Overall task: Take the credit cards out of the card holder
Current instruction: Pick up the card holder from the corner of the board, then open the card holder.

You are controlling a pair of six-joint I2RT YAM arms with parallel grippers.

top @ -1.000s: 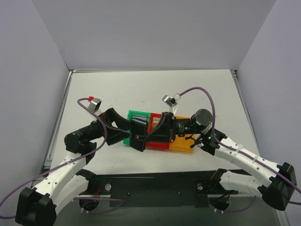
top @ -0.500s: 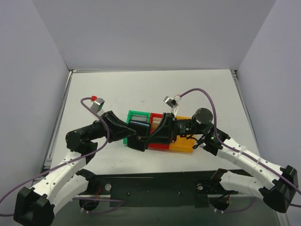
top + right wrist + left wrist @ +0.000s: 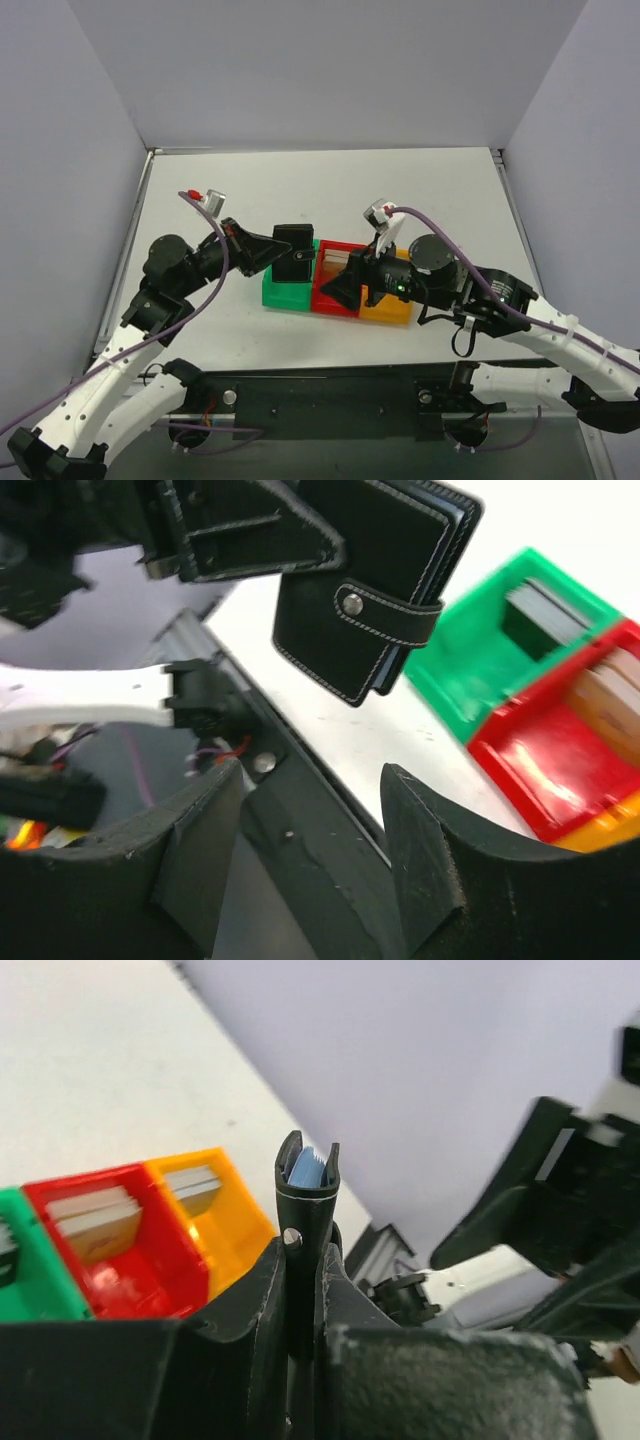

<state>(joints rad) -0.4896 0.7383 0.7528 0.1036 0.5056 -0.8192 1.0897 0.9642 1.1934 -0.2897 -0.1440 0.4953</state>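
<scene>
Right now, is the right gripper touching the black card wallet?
Apart. Right wrist view shows a clear gap between the open right gripper and the black card wallet.

Bright, even light, soft shadows; the right pincer looms blurred in the left wrist view.

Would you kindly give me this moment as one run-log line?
left tool: shut on black wallet, raised by green box | right tool: open, empty, by red box | cards: in boxes

Blk card holder snapped shut, aloft, blue card inside.
</scene>
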